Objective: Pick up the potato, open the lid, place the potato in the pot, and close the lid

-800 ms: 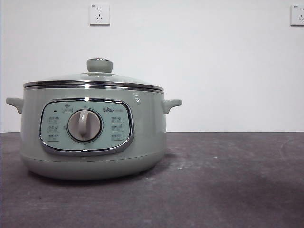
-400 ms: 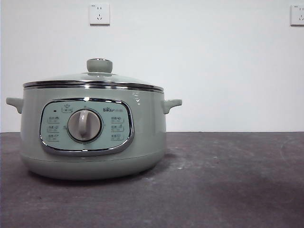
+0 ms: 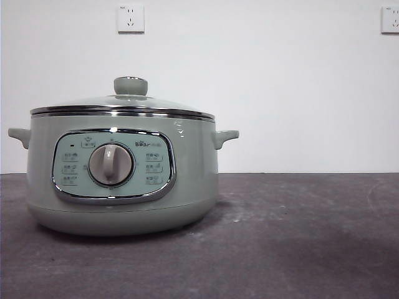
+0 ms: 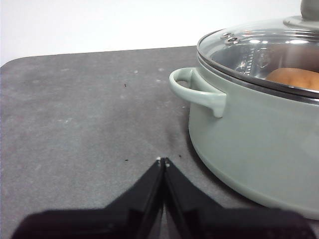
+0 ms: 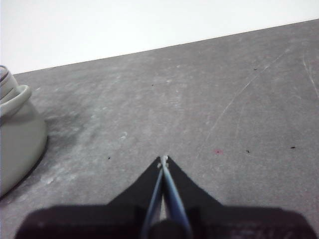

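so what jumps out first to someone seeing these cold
The big sage-green pot fills the left of the front view, its glass lid seated on top. Through the lid, the left wrist view shows the potato inside. Both claws, left claw and right claw, sit shut over bare table.

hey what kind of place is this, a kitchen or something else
More likely a bare test bench than a kitchen: a sage-green electric pot with a clear glass lid stands alone on a scuffed dark grey tabletop, before a plain white wall with white sockets.
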